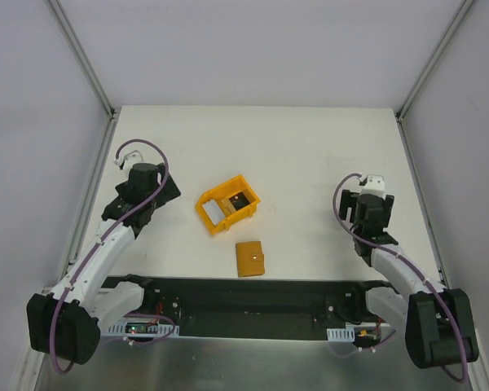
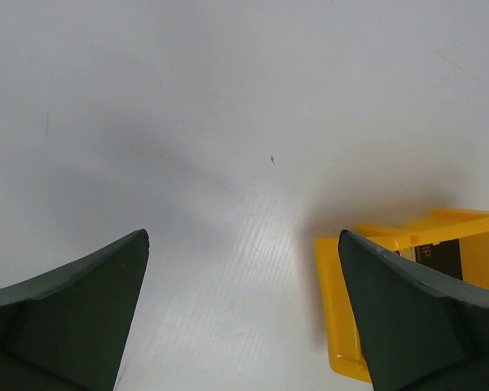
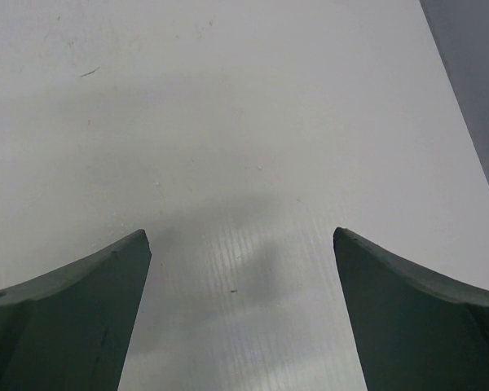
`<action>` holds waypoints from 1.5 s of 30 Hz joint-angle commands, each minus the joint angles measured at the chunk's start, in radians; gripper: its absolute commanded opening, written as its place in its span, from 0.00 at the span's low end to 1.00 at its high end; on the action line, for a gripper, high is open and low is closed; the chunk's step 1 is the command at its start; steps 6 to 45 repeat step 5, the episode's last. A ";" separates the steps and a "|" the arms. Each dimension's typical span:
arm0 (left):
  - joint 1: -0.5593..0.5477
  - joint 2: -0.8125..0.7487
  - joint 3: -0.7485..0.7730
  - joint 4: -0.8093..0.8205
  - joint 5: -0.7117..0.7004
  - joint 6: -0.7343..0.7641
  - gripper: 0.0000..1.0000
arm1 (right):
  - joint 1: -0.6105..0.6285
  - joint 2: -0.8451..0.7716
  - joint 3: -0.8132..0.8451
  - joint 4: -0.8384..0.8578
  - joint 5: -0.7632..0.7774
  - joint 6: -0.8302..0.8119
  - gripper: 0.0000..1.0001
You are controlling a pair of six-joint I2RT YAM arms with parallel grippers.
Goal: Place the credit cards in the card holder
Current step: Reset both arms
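Observation:
The card holder [image 1: 250, 258] lies closed on the white table, an orange-tan wallet near the front middle. Behind it, the credit cards sit in a yellow bin [image 1: 227, 204]: a pale grey one [image 1: 214, 213] and a dark one [image 1: 241, 200]. My left gripper [image 1: 151, 194] hangs left of the bin, open and empty. In the left wrist view its open jaws [image 2: 242, 236] frame bare table, with the bin's corner [image 2: 334, 309] and a dark card [image 2: 442, 257] behind the right finger. My right gripper [image 1: 367, 213] is far right, open over bare table [image 3: 240, 235].
Grey walls with metal rails close the table at the left, right and back. The right table edge [image 3: 464, 98] runs close to the right gripper. A black base plate [image 1: 244, 305] lies along the front edge between the arm bases.

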 commanded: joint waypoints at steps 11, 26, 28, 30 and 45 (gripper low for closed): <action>0.003 -0.043 -0.049 0.137 -0.093 0.007 0.99 | -0.040 0.198 0.020 0.289 0.016 -0.041 0.96; 0.003 -0.043 -0.049 0.137 -0.093 0.007 0.99 | -0.040 0.198 0.020 0.289 0.016 -0.041 0.96; 0.003 -0.043 -0.049 0.137 -0.093 0.007 0.99 | -0.040 0.198 0.020 0.289 0.016 -0.041 0.96; 0.003 -0.043 -0.049 0.137 -0.093 0.007 0.99 | -0.040 0.198 0.020 0.289 0.016 -0.041 0.96; 0.003 -0.043 -0.049 0.137 -0.093 0.007 0.99 | -0.040 0.198 0.020 0.289 0.016 -0.041 0.96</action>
